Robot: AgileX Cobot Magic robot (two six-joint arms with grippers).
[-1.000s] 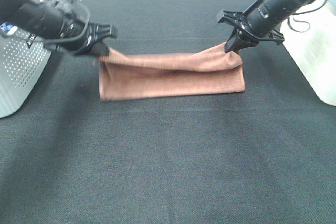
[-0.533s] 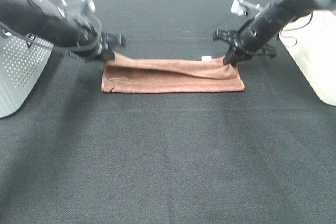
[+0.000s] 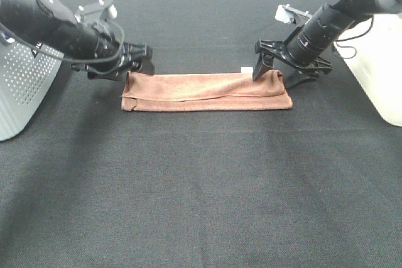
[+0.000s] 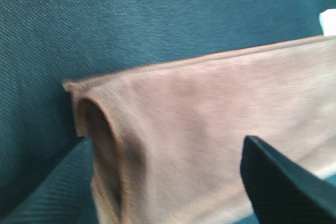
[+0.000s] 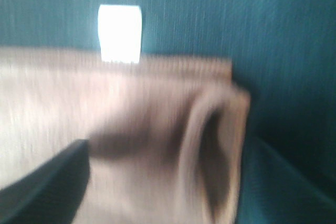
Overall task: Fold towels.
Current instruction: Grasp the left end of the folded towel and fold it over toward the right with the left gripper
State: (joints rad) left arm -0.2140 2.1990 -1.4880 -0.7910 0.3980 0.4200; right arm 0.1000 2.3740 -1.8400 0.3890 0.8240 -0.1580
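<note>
The reddish-brown towel lay flat near the table's far edge, folded into a long narrow band with looped ends. A white tag, blurred but seemingly its own, showed at the far hem. The left gripper and right gripper stood spread wide at its ends, gripping nothing.

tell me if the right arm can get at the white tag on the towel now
Probably yes. The right gripper hangs open at the back right corner of the towel, and the white tag sticks out of the back edge just beside it, uncovered, nothing between them.
</note>
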